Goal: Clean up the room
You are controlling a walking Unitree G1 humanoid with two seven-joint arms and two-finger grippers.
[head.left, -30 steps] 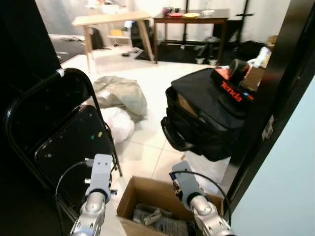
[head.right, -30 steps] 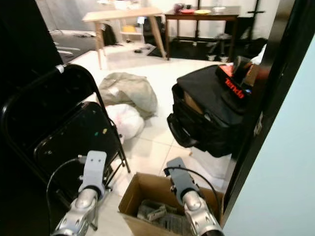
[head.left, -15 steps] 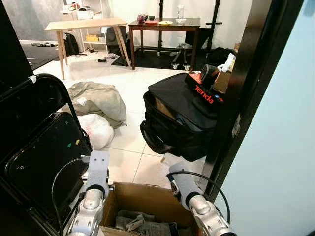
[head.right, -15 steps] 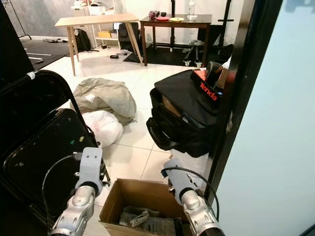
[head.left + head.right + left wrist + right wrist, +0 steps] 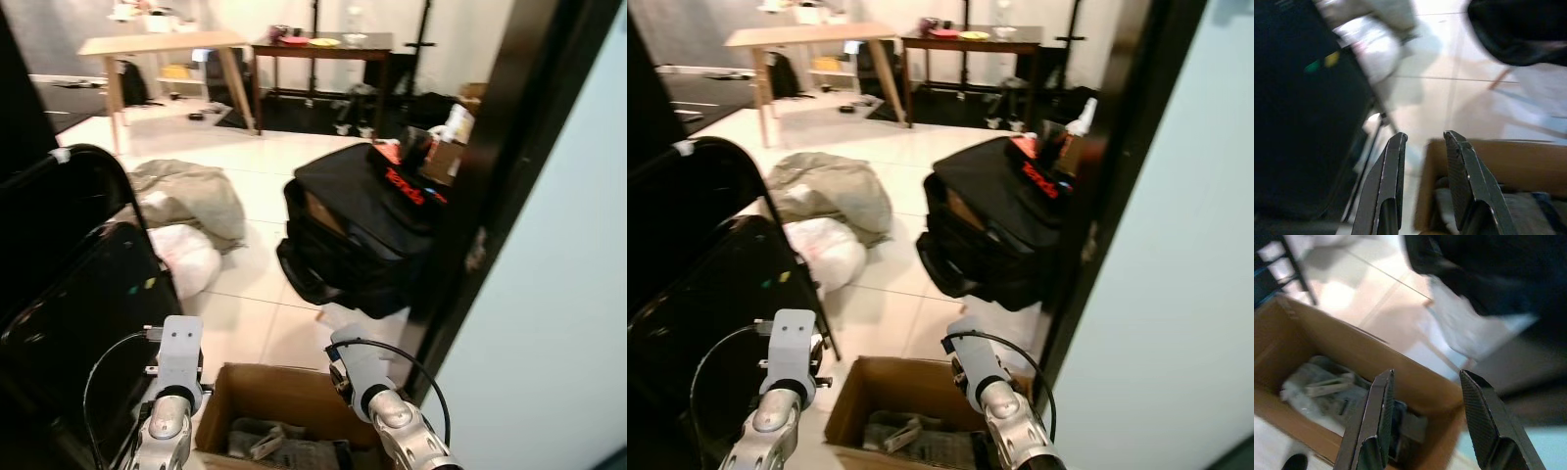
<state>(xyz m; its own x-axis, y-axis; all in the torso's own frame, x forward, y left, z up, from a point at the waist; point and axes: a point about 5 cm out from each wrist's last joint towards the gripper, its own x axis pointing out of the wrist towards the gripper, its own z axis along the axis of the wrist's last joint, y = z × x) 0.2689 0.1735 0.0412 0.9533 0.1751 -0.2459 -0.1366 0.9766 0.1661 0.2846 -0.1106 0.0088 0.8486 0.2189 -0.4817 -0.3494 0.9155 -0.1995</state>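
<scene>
An open cardboard box (image 5: 263,384) sits on the tiled floor just before me, with crumpled grey items (image 5: 1322,387) inside. Both silver arms reach over it. In the left wrist view my left gripper (image 5: 1425,138) is open and empty over the box's edge (image 5: 1508,152), beside the black folding chair (image 5: 1298,127). The right gripper (image 5: 1427,377) hangs open and empty above the box's far wall (image 5: 1352,340). A grey bundle (image 5: 188,191) and a white plastic bag (image 5: 186,259) lie on the floor beyond.
A black bag (image 5: 358,235) with a red-lettered box (image 5: 407,186) on top stands ahead on the right. A dark door frame (image 5: 490,196) and pale wall close off the right side. The black folding chair (image 5: 78,284) is close on my left. Tables (image 5: 162,44) stand at the far end.
The whole picture has swung and is blurred, so the camera moved; the bag now sits nearer the middle. Both arms keep the same pose over the box.
</scene>
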